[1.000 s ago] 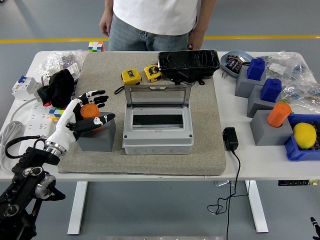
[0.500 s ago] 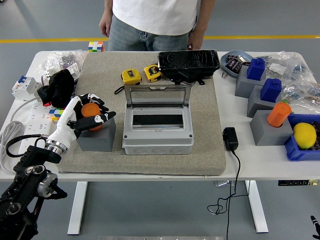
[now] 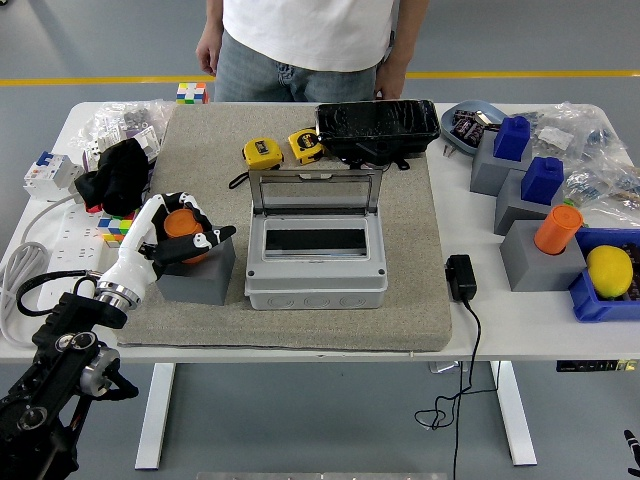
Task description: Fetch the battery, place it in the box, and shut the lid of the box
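An orange cylindrical battery (image 3: 182, 228) stands in a grey block holder (image 3: 197, 272) on the left of the tan mat. My left hand (image 3: 183, 226) is curled around the battery, fingers on its far side and thumb on its near side. The grey box (image 3: 315, 260) sits at mid-mat with its clear lid (image 3: 315, 190) standing open at the back. My right hand is barely in view at the lower right edge.
Two yellow tape measures (image 3: 283, 149) and a black pouch (image 3: 378, 127) lie behind the box. A black adapter (image 3: 460, 276) with cord lies right of the mat. Grey blocks with blue and orange parts (image 3: 540, 215) stand at right. A person stands at the far edge.
My left hand has gone from spread fingers beside the battery to fingers curled around it. The battery and box have not moved.
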You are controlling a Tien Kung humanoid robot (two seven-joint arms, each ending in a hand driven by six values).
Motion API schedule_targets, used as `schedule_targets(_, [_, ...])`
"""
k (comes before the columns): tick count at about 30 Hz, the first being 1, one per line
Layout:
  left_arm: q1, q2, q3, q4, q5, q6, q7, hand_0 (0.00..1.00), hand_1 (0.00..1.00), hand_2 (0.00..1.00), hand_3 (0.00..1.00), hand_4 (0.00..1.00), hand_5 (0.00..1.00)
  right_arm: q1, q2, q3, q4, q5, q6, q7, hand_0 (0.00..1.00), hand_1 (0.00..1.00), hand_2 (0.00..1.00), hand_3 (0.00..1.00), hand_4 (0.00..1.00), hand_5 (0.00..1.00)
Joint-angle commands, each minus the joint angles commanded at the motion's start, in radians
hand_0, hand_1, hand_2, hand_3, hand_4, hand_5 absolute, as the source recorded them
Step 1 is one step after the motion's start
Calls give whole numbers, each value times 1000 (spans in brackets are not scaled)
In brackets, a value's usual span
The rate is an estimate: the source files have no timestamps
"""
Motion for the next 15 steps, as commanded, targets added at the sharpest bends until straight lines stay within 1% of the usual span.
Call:
schedule_targets(4, [-3, -1, 3, -2, 12, 28, 0, 175, 209, 219, 205, 998, 2, 0, 0, 1, 0, -1, 0, 1, 790, 747, 746, 795, 998, 998])
schedule_targets(5, [-3, -1, 4, -2, 14, 35, 0, 124, 150, 181, 172, 998, 2, 0, 1, 2, 0, -2, 0, 1, 789, 748, 746, 795, 998, 998])
schedule_targets(10, [-4, -1, 9, -3, 37, 66, 2, 124, 150, 181, 172, 998, 2, -1, 1, 5, 0, -5, 0, 0, 789, 748, 746, 795, 998, 998])
schedule_targets(11, [-3, -1, 11, -3, 37, 71, 1, 76, 88, 135, 130, 998, 2, -1, 0, 5, 0, -5, 0, 0, 788, 749, 746, 794, 998, 998])
schedule_targets(15, [-2, -1, 17, -6, 43, 86, -1, 76, 88, 135, 130, 998, 2, -2, -1, 4, 0, -5, 0, -1, 788, 749, 746, 794, 998, 998])
